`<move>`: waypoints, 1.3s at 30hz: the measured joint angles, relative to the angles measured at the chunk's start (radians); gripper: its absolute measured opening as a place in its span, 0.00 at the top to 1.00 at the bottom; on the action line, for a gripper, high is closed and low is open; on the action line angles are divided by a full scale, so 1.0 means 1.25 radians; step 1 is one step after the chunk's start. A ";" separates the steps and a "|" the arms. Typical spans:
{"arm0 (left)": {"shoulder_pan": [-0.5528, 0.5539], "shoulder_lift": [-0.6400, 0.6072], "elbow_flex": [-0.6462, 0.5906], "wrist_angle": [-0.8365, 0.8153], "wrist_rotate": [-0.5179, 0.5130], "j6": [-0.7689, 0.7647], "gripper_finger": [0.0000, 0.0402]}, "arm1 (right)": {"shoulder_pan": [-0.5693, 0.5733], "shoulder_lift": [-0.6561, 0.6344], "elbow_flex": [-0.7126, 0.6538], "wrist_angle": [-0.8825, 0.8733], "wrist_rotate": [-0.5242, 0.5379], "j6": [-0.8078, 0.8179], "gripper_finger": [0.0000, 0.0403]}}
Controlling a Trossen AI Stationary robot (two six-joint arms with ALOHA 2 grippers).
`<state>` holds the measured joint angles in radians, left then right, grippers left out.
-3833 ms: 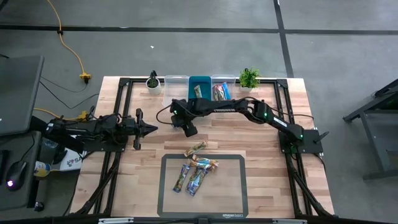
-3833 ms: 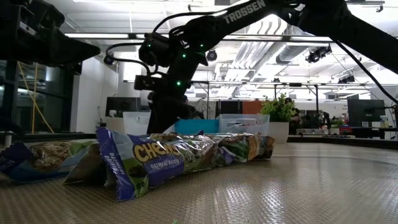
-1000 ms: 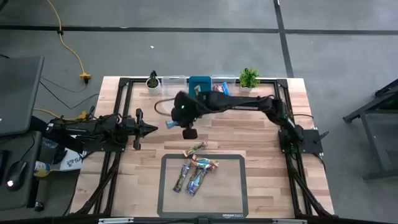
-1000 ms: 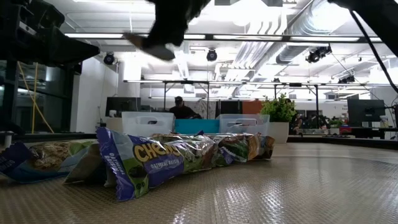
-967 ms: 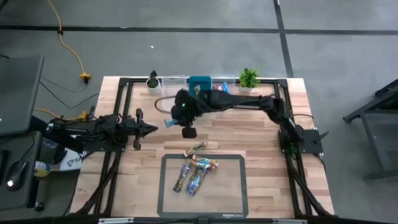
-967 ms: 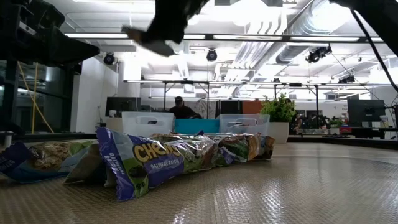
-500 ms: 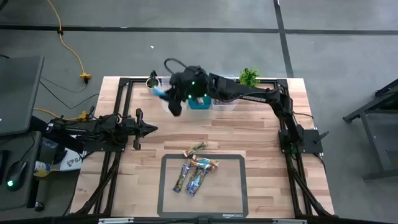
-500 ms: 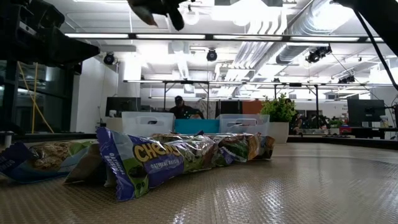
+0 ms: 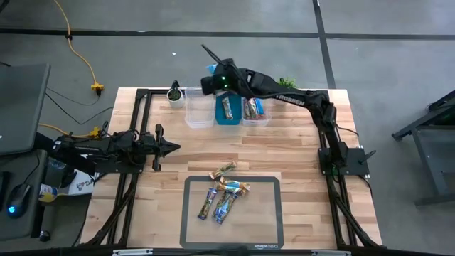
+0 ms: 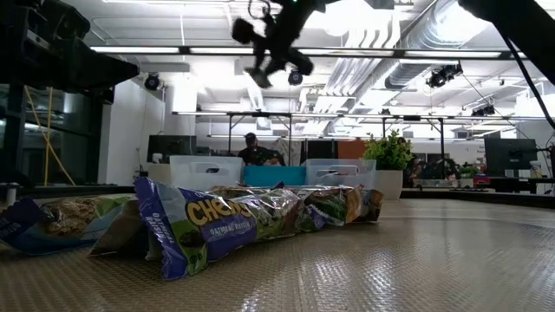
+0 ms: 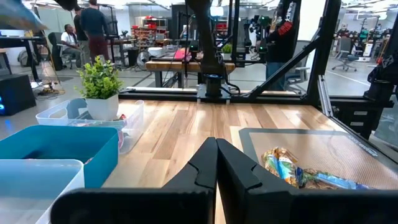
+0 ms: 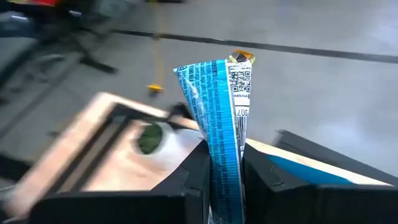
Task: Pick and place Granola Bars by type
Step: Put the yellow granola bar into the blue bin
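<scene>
Right end effector, now above bins

Three bins at the table's back edge — two potted plants (flanking) — dark mat.

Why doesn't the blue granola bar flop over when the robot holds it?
The blue granola bar probably has a stiff bar inside: it stands straight up from the right gripper. It looks light, pinched low at one end. Its shiny wrapper may be slippery.
</scene>
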<state>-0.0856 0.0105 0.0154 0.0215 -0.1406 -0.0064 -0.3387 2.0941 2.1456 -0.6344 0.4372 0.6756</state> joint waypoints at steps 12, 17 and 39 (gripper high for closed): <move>0.000 0.000 0.000 0.000 0.000 0.000 1.00 | -0.066 0.058 -0.001 -0.131 -0.015 0.164 0.89; 0.000 0.000 0.000 0.000 0.000 0.000 1.00 | -0.086 0.108 -0.002 -0.131 -0.085 0.214 0.89; 0.000 0.000 0.000 0.000 0.000 0.000 1.00 | -0.096 0.198 -0.002 -0.229 -0.186 0.373 0.89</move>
<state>-0.0854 0.0108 0.0154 0.0214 -0.1403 -0.0064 -0.4587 2.3418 2.1437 -0.9201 0.2047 1.1424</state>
